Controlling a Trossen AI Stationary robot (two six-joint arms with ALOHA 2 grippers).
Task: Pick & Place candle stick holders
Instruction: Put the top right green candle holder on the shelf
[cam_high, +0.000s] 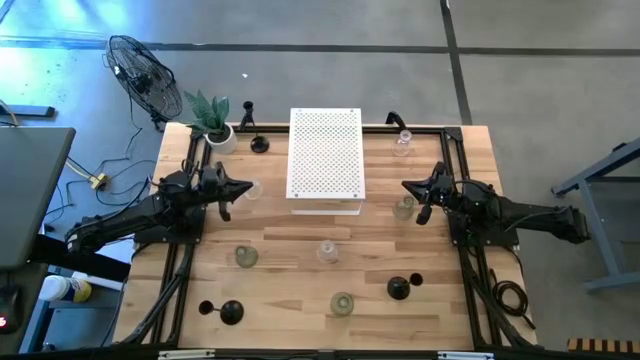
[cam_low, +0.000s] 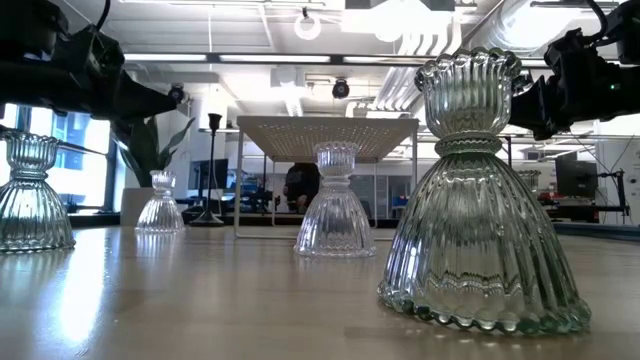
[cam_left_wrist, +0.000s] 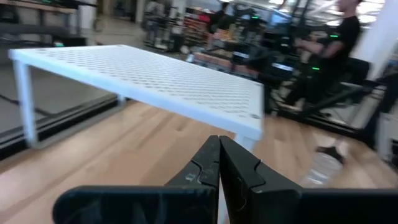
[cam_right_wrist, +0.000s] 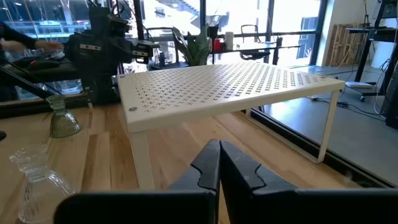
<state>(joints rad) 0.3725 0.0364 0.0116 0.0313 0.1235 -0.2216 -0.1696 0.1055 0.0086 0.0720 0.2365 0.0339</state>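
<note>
Candle stick holders are scattered over the wooden table. Black ones stand at the back left (cam_high: 260, 144) and near the front (cam_high: 398, 289), (cam_high: 232, 313). Glass ones sit at the back right (cam_high: 403, 143), mid-table (cam_high: 327, 252), (cam_high: 246, 257) and at the front (cam_high: 342, 303). In the low view a ribbed glass holder (cam_low: 480, 200) looms close. My left gripper (cam_high: 247, 186) hovers shut and empty beside a clear holder (cam_high: 253, 190), left of the white perforated shelf. My right gripper (cam_high: 405, 186) hangs shut and empty right of the shelf, just above a glass holder (cam_high: 404, 207). Each wrist view shows its gripper shut: left (cam_left_wrist: 219, 163), right (cam_right_wrist: 219, 162).
The white perforated shelf (cam_high: 325, 165) stands on legs at the table's back middle, between both arms. A potted green plant (cam_high: 212, 120) sits at the back left corner. A fan (cam_high: 145, 75) stands off the table. A person (cam_left_wrist: 339, 43) shows in the room behind.
</note>
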